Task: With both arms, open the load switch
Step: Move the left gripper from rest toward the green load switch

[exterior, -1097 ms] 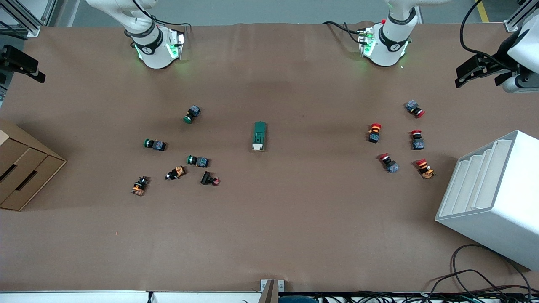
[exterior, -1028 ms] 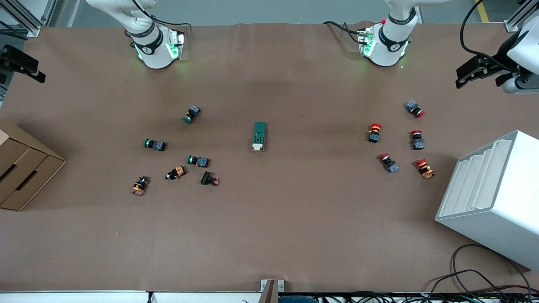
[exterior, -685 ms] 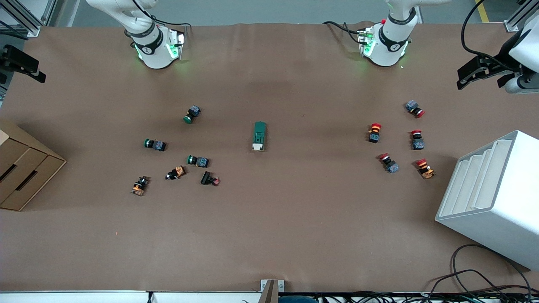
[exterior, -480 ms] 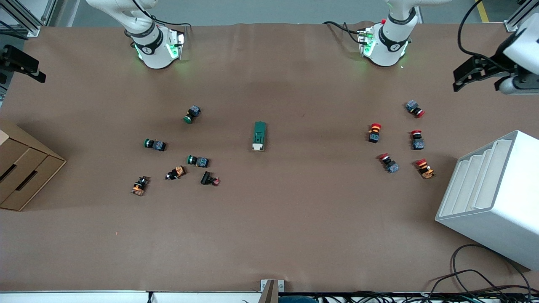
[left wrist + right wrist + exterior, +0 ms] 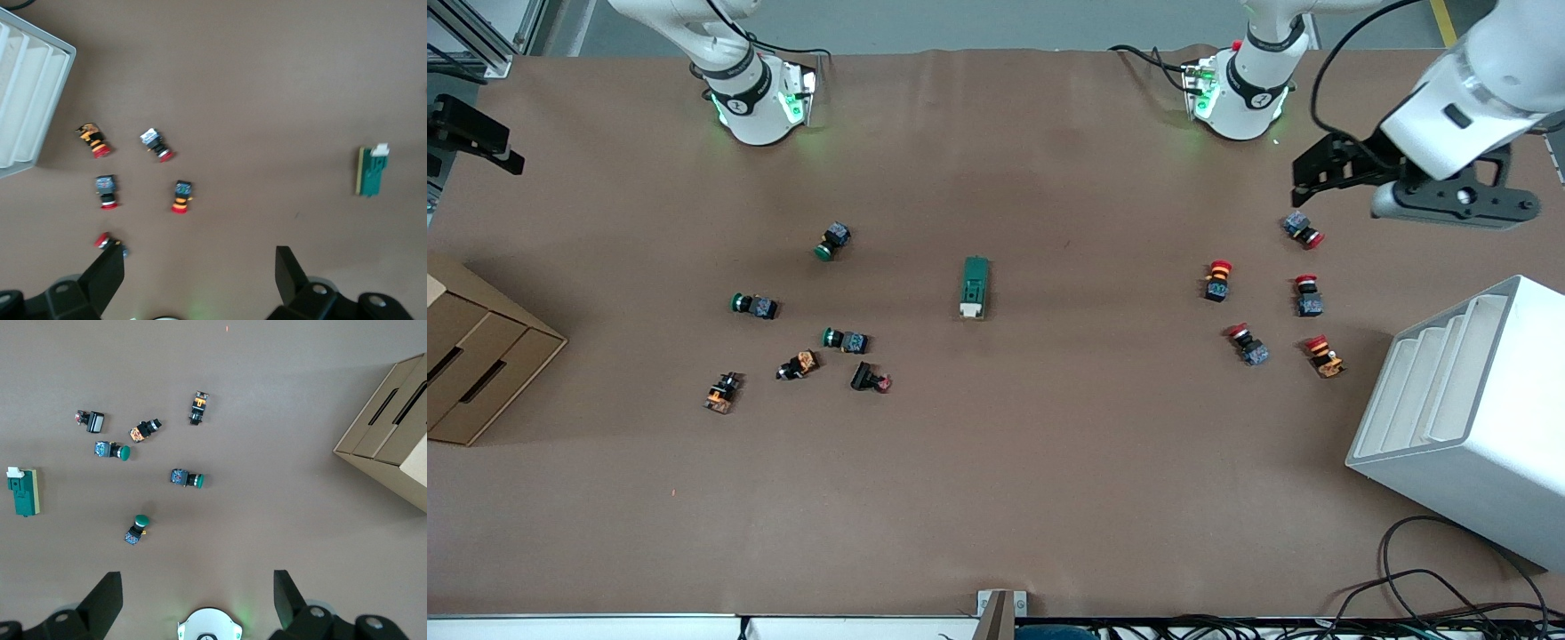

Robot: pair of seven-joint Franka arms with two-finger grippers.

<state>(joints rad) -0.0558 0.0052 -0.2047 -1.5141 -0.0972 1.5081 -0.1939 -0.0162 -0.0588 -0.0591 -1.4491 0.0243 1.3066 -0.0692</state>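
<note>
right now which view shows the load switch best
The front view: the load switch lies whole and unobstructed at mid-table, green body and white end both plain. The left wrist view shows it larger and slightly blurred. The right wrist view has it close to the frame's edge, though fully visible.

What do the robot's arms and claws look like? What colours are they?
Both arms are white, jointed tubes with black bands, standing on round bases that glow green. A black cable loops off the left arm. The left gripper and the right gripper are black, each with two flat fingers, spread open in the wrist views.
</note>
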